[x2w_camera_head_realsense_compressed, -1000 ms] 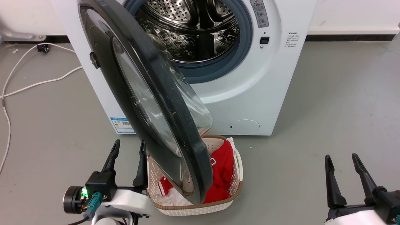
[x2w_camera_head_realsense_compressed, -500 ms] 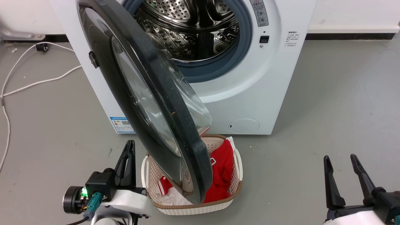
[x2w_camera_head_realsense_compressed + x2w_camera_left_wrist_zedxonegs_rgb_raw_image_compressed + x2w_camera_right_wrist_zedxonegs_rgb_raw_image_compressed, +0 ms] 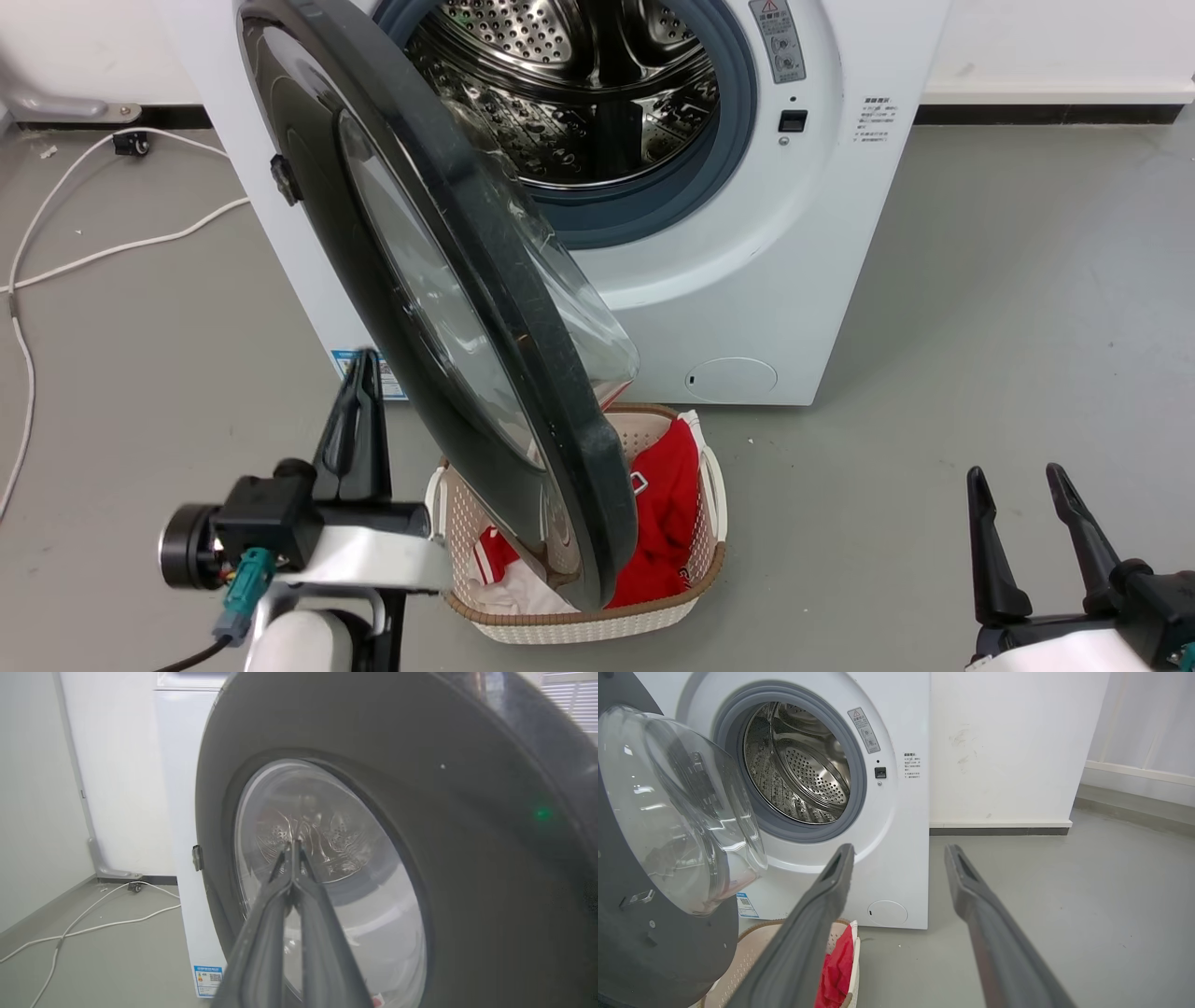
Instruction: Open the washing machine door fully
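**Head view**
- Left claw [image 3: 366,366]: its two fingers are pressed together with nothing between them, pointing up toward the washing machine [image 3: 794,261].
- Door [image 3: 439,280]: just to the right of the left claw, swung partway out, outer face turned toward the claw. I cannot tell whether the fingers touch it.
- Right claw [image 3: 1016,476]: fingers spread and empty, with the door well apart to its left.
- Basket [image 3: 711,560]: on the floor between the two claws, under the door's lower edge, with red cloth [image 3: 667,523] in it.
- Cable [image 3: 112,248]: on the floor, left of the left claw and farther off.

**Left wrist view**
- Left claw [image 3: 293,843]: fingers closed on each other, tips lined up with the door's [image 3: 467,882] clear window. Contact is unclear.
- Washing machine [image 3: 182,812]: beyond the claw, its white side left of the door.

**Right wrist view**
- Right claw [image 3: 900,849]: fingers wide apart, gripping nothing.
- Washing machine [image 3: 901,835]: straight ahead of the claw, its steel drum [image 3: 798,765] uncovered.
- Door [image 3: 654,952]: left of the claw, with its glass bulge toward the drum.
- Basket [image 3: 752,952]: low, beside the left finger.
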